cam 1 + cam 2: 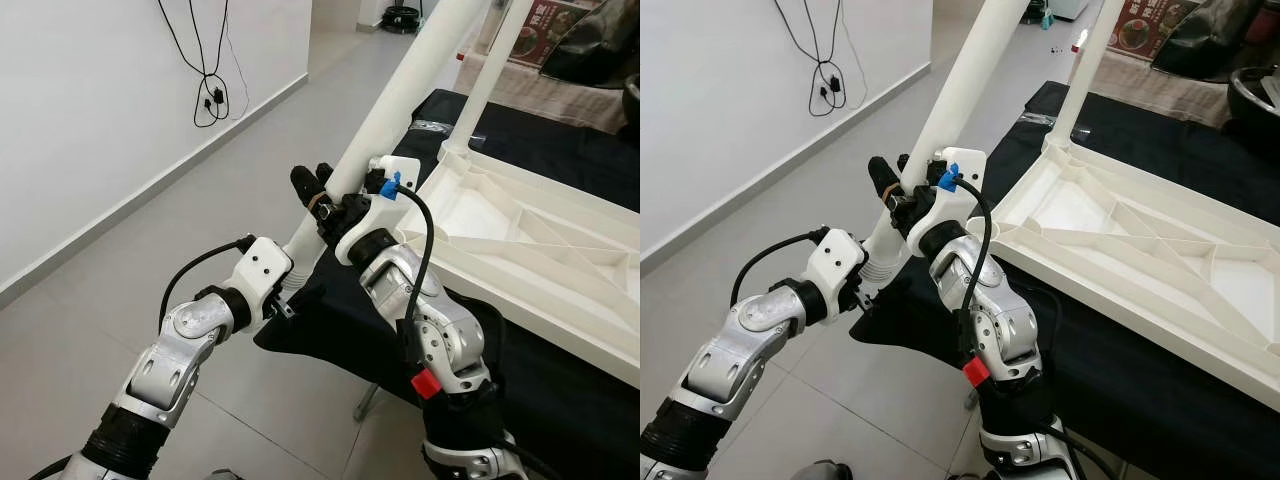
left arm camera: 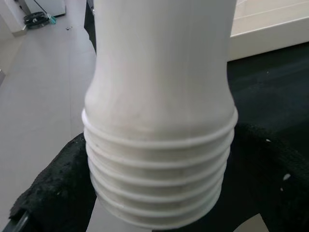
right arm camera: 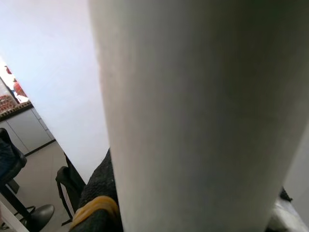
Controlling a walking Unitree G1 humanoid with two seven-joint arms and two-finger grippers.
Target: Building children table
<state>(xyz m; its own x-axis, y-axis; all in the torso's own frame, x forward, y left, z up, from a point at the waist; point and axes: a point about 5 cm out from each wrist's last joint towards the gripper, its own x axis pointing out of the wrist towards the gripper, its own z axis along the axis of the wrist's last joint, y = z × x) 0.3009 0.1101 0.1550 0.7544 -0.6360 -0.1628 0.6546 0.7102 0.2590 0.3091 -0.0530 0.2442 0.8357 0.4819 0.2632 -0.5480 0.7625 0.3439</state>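
Over the grey floor [image 1: 150, 260] we hold a white table leg [image 1: 400, 95] — right gripper [image 1: 318, 192] clamped mid-shaft, left gripper [image 1: 290, 290] seemingly gripping its threaded end [image 2: 159, 188].

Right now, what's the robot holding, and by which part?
The right pincer grips the loose white table leg on its shaft, above the threaded end; the left pincer's hold near that end cannot be told.

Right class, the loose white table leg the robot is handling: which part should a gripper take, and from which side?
Grip the smooth round shaft of the table leg, not the threaded end, which should stay bare for screwing in. Come from the side, across its long axis, as the right gripper does; the left gripper sits close by the thread.
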